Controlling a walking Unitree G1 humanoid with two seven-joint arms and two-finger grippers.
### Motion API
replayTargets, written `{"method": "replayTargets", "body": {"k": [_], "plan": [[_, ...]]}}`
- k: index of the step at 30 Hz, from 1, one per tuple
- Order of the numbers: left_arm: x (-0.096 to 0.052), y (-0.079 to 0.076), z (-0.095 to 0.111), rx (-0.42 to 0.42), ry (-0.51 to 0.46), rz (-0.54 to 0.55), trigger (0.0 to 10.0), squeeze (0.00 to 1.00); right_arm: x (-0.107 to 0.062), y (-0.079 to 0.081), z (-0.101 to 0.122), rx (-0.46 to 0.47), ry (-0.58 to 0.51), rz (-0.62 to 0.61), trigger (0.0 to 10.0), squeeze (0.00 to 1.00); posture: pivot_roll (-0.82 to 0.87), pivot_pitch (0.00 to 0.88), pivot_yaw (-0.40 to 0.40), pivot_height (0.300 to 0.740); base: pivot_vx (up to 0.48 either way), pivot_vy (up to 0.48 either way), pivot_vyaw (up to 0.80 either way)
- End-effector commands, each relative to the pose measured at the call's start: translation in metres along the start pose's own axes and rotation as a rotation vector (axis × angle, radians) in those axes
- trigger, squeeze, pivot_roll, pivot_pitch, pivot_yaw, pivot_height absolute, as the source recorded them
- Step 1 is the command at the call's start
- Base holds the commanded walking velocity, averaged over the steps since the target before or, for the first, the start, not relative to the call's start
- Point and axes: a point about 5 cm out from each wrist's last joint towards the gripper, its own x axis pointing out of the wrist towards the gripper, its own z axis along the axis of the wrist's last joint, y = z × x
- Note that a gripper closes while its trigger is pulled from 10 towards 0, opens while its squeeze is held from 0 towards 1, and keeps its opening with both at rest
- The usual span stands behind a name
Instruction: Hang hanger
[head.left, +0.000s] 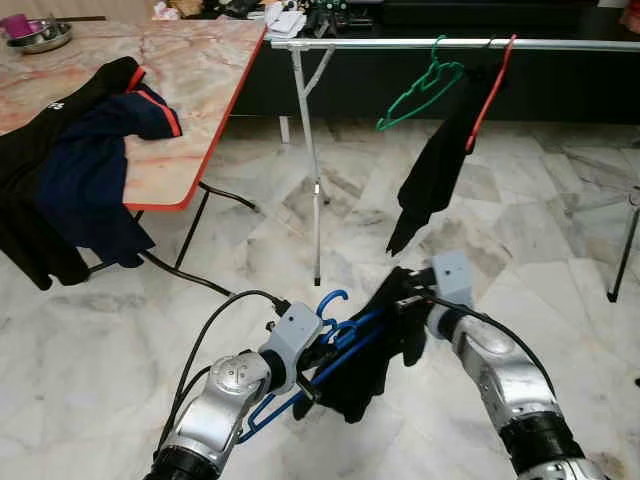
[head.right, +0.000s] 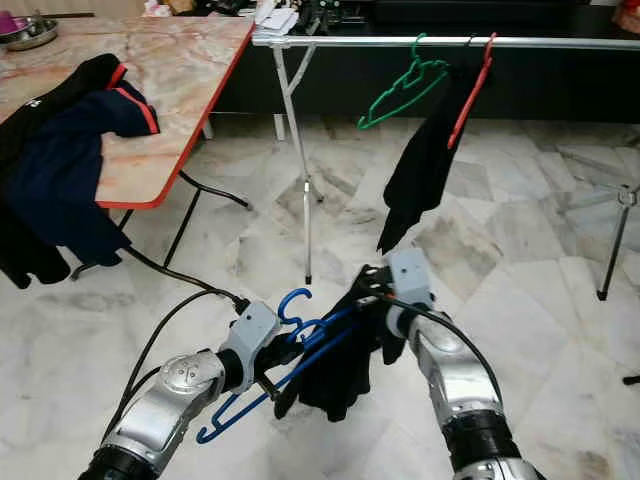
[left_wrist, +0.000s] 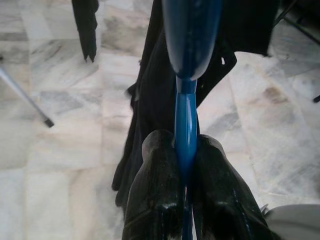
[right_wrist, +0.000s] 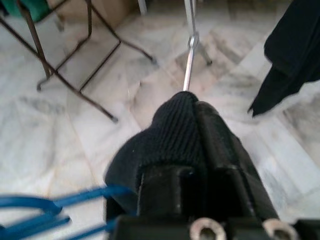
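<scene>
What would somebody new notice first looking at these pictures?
Probably the blue hanger with a black garment held up between the two arms in the foreground: the left gripper is clamped on the hanger, the right gripper on the cloth. Beyond stands a metal clothes rail carrying a bare green hanger and a red hanger with dark clothing.

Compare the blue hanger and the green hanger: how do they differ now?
The blue hanger is off the rail, pinched in the left claw, tilted, with a black garment on it. The green hanger hangs bare on the rail, untouched. Both have hooks.
</scene>
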Motion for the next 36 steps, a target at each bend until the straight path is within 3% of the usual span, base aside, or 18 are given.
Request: {"method": "replayTargets", "body": {"k": [1, 8, 12, 18, 27, 36], "plan": [[-0.001, -0.001, -0.003, -0.030, -0.004, -0.002, 10.0, 0.00, 0.000, 0.009, 0.014, 0.005, -0.086, 0.059, 10.0, 0.00, -0.04, 0.215, 0.009, 0.740, 0.000, 0.000, 0.00], [0.001, -0.002, 0.001, -0.062, -0.029, -0.003, 10.0, 0.00, -0.002, 0.044, 0.025, 0.042, -0.201, 0.308, 10.0, 0.00, -0.04, 0.214, 0.009, 0.740, 0.000, 0.000, 0.00], [0.001, 0.001, 0.001, -0.078, -0.044, 0.029, 10.0, 0.00, -0.006, 0.053, 0.028, 0.068, -0.221, 0.387, 10.0, 0.00, -0.04, 0.215, 0.008, 0.740, 0.000, 0.000, 0.00], [0.003, 0.007, 0.008, -0.137, -0.094, 0.078, 10.0, 0.00, -0.022, 0.071, 0.031, 0.087, -0.253, 0.599, 10.0, 0.00, -0.05, 0.215, 0.007, 0.740, 0.000, 0.000, 0.00], [0.002, 0.021, 0.022, -0.274, -0.219, 0.205, 10.0, 0.00, -0.024, 0.059, 0.021, 0.077, -0.207, 0.530, 10.0, 0.00, -0.05, 0.217, 0.003, 0.740, 0.000, 0.000, 0.00], [0.003, 0.022, 0.030, -0.317, -0.278, 0.218, 10.0, 0.00, -0.026, 0.060, 0.018, 0.077, -0.198, 0.537, 10.0, 0.00, -0.05, 0.217, 0.003, 0.740, 0.000, 0.000, 0.00]]}}
